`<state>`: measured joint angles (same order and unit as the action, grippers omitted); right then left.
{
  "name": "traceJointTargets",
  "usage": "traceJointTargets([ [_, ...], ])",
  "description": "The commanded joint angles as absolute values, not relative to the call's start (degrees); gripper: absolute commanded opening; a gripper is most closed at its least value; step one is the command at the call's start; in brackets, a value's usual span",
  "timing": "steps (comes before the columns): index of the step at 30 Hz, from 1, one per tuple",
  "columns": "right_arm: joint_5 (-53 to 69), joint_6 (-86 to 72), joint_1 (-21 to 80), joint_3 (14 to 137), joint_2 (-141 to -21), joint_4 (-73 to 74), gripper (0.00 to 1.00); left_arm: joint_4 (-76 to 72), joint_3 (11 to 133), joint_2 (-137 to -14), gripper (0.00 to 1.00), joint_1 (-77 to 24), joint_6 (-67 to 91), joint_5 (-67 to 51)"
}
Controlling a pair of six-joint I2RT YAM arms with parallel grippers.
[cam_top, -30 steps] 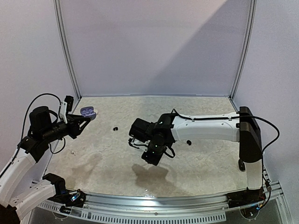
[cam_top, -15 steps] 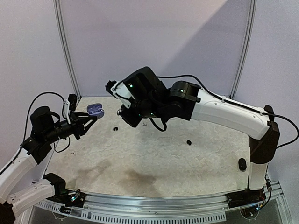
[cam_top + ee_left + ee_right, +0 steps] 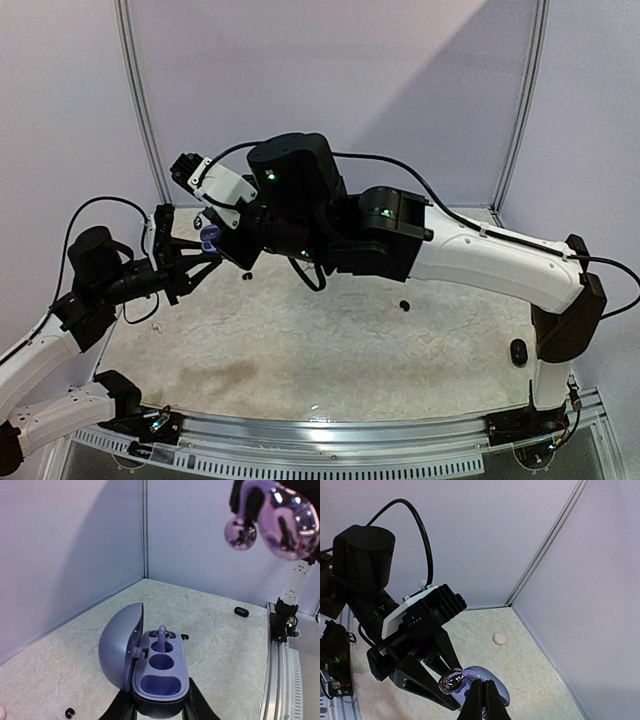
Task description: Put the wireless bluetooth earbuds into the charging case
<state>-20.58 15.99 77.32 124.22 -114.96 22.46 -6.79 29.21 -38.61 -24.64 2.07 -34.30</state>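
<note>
The purple charging case stands open between the fingers of my left gripper, lid swung to the left, lifted above the table. One earbud sits stem-up in its far slot; the two nearer hollows are empty. My right gripper is shut on a shiny silvery earbud and hangs just above the case. From the left wrist that earbud shows high at the upper right. In the top view both grippers meet at the case near the back left corner.
Loose on the table: a round white disc near the corner, black earbuds, another black one, and a black case by the right arm's base. Walls close in at the back and left.
My right arm swung from the middle of the table up and left until it hangs over the case. My left arm lifted the case a little toward it.
</note>
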Motion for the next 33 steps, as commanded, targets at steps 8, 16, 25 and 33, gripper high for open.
traceJointTargets([
  [8, -21.57, 25.98, 77.38, 125.16, -119.47, 20.66, 0.00, -5.11, 31.42, -38.06, 0.00, -25.85, 0.16, -36.54],
  [16, -24.51, 27.70, 77.38, 125.21, -121.45, 20.14, 0.00, -4.97, 31.55, -38.15, 0.00, -25.93, 0.44, -36.64],
  [25, -28.17, 27.95, 77.32, 125.09, -121.64, 20.29, 0.00, -4.57, 31.38, -37.97, 0.00, -25.97, 0.53, -36.57],
  [33, -27.86, 29.31, 77.28, 123.76, -121.73, 21.32, 0.00, -4.50, 31.47, -37.98, 0.00, -25.97, 0.70, -36.40],
])
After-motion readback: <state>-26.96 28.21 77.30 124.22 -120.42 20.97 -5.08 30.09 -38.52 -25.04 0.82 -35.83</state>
